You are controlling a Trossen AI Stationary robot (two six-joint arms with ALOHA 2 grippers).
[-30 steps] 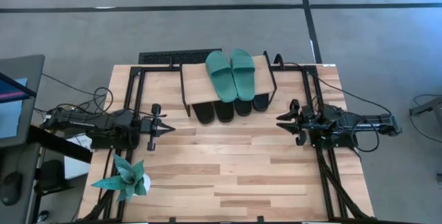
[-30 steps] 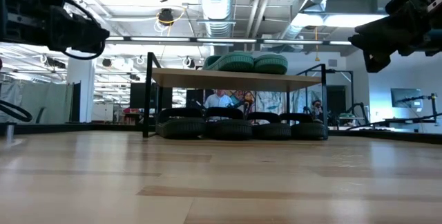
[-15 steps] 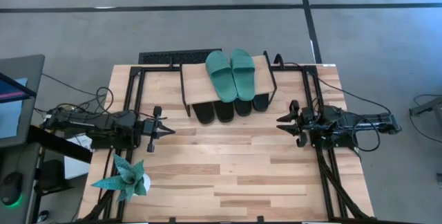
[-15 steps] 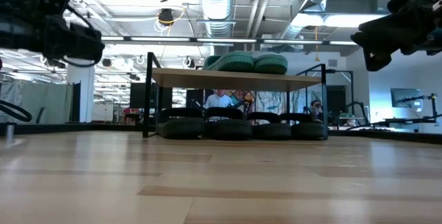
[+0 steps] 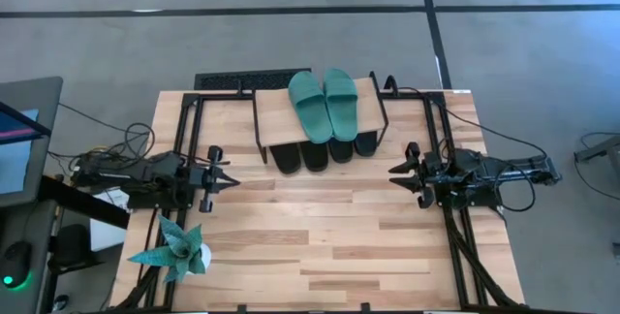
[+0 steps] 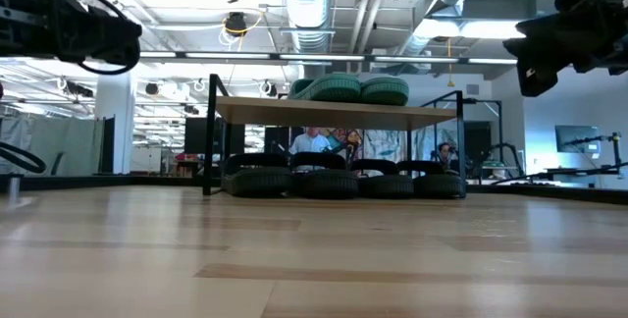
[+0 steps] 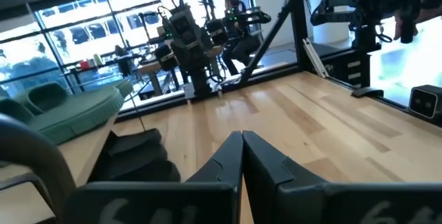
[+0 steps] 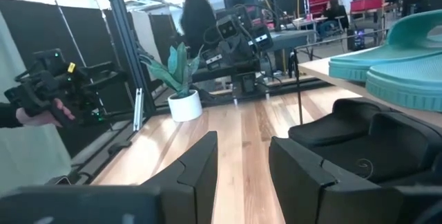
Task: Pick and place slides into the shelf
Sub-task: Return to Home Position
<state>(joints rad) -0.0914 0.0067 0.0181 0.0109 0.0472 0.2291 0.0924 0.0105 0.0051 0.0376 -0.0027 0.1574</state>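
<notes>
Left claw point(image 5: 226, 177) nearly still, well apart from slides point(image 5: 327, 106) at shelf point(image 5: 274, 115).

Your shelf point(image 5: 273, 116) at the table's point(image 5: 329, 241) far edge, two slides point(image 5: 312, 109) on top, four slides point(image 5: 316, 153) beneath, plant point(image 5: 177, 251) well before its left end.

We saw a smooth, faintly glossy pale wooden tabletop point(image 5: 320, 246), a light wood plank shelf point(image 5: 276, 110) on thin black metal legs point(image 6: 208, 151), matt teal rubber slides point(image 5: 312, 109) and matt black rubber slides point(image 5: 315, 154).
</notes>
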